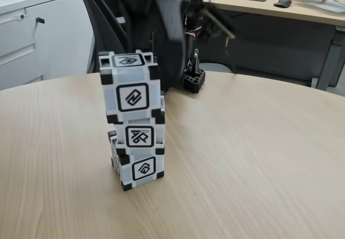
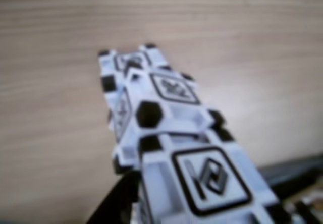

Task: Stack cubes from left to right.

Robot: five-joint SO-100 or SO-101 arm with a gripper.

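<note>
Fixed view gives you three white-grey plastic cubes with black corners stacked, slightly crooked, on the round wooden table; stacking looks done. Your black gripper, beside the top cube, has let go.

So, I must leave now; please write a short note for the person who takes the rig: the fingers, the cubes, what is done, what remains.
Gripper: the arm is a blurred dark mass behind the tower in the fixed view; the fingers are open.
Cubes: all three stand in one tower on the table: bottom cube, middle cube, top cube. The tower looks slightly uneven.
Done: stacking appears complete.
Left: confirm the tower stands alone.
</note>
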